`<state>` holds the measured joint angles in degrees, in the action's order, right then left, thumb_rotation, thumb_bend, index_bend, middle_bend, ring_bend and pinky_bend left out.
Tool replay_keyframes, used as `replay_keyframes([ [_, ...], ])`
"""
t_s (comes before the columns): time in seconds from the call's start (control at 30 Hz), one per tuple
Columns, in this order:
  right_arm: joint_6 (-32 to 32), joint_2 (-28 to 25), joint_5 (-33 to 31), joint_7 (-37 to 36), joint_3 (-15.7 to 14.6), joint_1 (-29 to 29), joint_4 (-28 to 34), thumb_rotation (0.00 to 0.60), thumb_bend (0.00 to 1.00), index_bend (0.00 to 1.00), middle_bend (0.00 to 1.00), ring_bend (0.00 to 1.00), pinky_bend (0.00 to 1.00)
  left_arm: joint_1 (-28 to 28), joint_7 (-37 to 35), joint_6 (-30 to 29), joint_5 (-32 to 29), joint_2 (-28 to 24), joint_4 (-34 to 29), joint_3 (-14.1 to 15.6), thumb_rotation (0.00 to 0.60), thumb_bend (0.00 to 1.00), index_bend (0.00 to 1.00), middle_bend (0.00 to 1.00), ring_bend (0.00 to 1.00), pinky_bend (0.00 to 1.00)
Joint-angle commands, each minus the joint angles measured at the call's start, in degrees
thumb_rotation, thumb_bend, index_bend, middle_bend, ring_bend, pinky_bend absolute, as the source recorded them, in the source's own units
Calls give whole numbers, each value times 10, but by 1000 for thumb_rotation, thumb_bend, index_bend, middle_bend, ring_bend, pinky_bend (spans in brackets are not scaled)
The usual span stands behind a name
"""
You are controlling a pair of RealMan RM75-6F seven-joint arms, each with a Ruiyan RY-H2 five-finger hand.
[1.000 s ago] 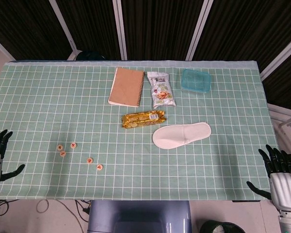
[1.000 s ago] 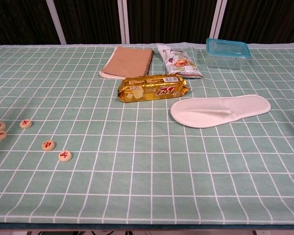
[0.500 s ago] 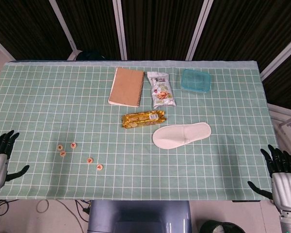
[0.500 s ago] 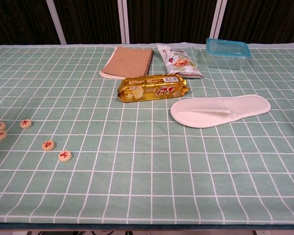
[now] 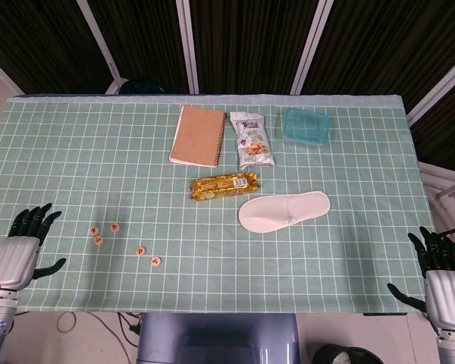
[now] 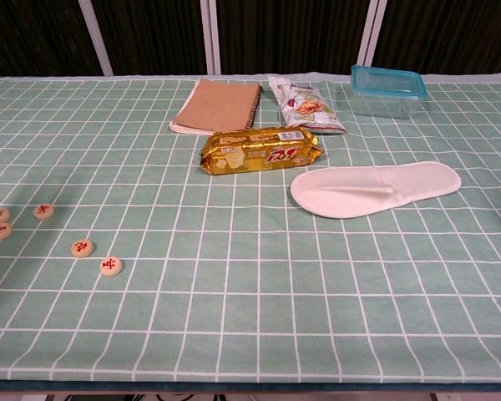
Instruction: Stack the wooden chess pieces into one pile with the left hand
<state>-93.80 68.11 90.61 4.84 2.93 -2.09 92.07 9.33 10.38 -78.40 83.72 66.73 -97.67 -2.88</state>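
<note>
Five wooden chess pieces point(image 5: 115, 227) lie flat and unstacked at the near-left of the table point(image 5: 349, 250). Your left hand point(image 5: 21, 250), fingers spread and empty, sits beside them. Small discs may slide or scatter under a heavy pinch.

Chess pieces point(image 6: 82, 247) — pale matt wood. Tablecloth point(image 5: 76, 152) — matt cloth. Snack wrapper point(image 6: 261, 149) — glossy gold foil. Container point(image 6: 387, 90) clear plastic; notebook point(image 5: 198, 136) kraft paper.
</note>
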Motion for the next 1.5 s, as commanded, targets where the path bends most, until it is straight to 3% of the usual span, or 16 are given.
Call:
replay_keyframes([
  [0.03, 1, 0, -2, -1, 0, 0, 1, 600, 204, 95, 31, 0, 0, 14, 12, 14, -15, 20, 14, -10, 600, 152, 165, 0, 0, 0],
  [0.3, 4, 1, -14, 0, 4, -1, 6, 600, 205, 94, 31, 0, 0, 74, 43, 112, -49, 52, 53, -18, 600, 152, 234, 0, 0, 0],
  [0.6, 5, 0, -18, -1, 6, -1, 9, 600, 204, 94, 31, 0, 0, 104, 74, 159, -84, 96, 103, -16, 600, 190, 320, 0, 0, 0],
  [1.13, 9, 0, -27, -2, 8, -2, 15, 600, 204, 94, 32, 0, 0, 125, 99, 176, -103, 141, 150, -6, 600, 260, 434, 3, 0, 0],
  [1.5, 10, 0, -28, -3, 9, -2, 16, 600, 204, 94, 31, 0, 0, 126, 115, 170, -110, 155, 175, 1, 600, 261, 440, 3, 0, 0],
])
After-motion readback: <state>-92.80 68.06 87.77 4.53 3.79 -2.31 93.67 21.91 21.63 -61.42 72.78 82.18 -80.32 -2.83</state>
